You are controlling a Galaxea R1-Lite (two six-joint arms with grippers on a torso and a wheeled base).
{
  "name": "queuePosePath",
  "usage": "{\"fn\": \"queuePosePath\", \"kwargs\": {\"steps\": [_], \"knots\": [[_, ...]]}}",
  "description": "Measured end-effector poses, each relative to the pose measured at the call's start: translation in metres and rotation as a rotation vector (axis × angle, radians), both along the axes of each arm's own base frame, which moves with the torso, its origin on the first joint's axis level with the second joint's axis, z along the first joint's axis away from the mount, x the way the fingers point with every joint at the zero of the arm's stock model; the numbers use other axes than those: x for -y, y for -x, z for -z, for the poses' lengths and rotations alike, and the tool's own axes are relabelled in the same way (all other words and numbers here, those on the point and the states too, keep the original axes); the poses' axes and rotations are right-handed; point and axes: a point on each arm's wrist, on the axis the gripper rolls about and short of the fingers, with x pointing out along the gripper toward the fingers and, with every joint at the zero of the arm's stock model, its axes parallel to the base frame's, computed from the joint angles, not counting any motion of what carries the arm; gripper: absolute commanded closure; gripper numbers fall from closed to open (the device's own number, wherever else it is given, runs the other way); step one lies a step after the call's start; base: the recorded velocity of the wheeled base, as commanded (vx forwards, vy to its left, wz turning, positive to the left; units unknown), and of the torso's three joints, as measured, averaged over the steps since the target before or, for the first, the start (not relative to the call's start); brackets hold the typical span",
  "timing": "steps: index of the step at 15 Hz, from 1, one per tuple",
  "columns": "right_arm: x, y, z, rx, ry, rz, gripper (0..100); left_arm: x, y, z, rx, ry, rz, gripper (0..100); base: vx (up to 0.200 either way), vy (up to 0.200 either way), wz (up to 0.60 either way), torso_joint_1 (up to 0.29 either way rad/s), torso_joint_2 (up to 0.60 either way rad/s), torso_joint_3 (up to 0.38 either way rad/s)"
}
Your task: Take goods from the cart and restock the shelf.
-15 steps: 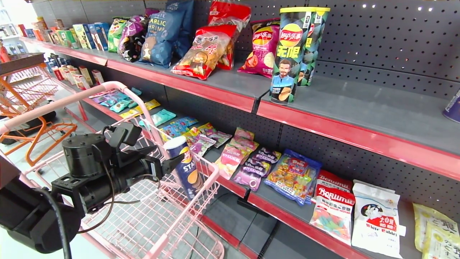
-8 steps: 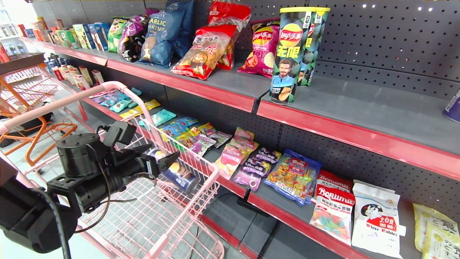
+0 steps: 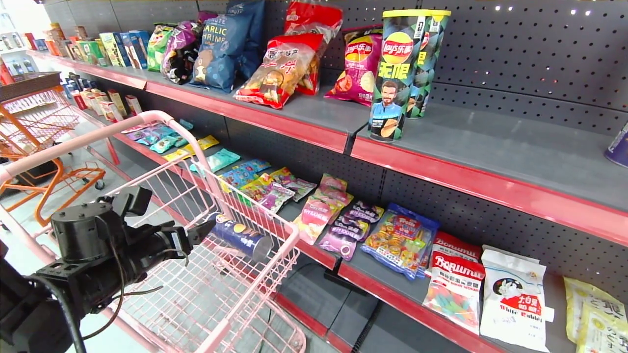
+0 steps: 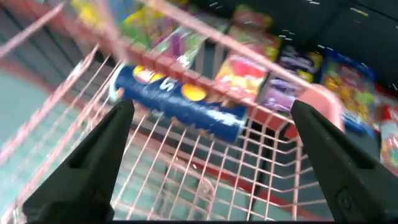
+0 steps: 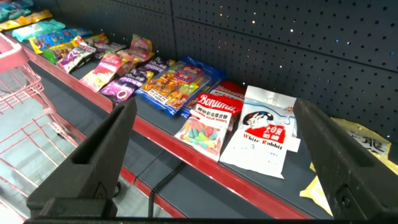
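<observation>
The left gripper [image 4: 208, 115] holds its fingers [image 4: 93, 162] apart; the blue can [image 4: 180, 102] lies sideways just beyond them in the cart [image 3: 260, 282]. They should straddle its middle before closing.

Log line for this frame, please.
left gripper: open, near can | blue can: lying in pink cart | right gripper: open, facing lower shelf

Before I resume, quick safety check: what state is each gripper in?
Left gripper: open, empty; the can lies in the cart ahead.
Right gripper: open, empty.
</observation>
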Motion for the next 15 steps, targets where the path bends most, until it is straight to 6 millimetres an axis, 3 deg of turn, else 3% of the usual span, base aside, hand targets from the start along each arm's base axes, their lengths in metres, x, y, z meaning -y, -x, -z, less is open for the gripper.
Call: {"fn": "queuePosePath", "kwargs": {"steps": [4, 9, 12, 15], "knots": [[0.0, 0.0, 0.0, -0.001, 0.0, 0.0, 0, 0.001, -0.009, 0.005, -0.144, 0.223, -0.231, 0, 0.0, 0.0, 0.0, 0.0, 0.0, 0.0], [0.0, 0.0, 0.0, 0.0, 0.003, 0.0, 0, 0.005, -0.047, -0.007, -0.292, 0.466, -0.422, 0, 0.0, 0.0, 0.0, 0.0, 0.0, 0.0], [0.0, 0.0, 0.0, -0.001, 0.003, 0.0, 0, 0.006, -0.068, -0.009, -0.381, 0.515, -0.493, 0, 0.0, 0.0, 0.0, 0.0, 0.0, 0.0], [0.0, 0.0, 0.0, -0.001, 0.003, 0.0, 0, 0.001, -0.08, 0.01, -0.523, 0.479, -0.555, 0, 0.0, 0.0, 0.0, 0.0, 0.0, 0.0]]}}
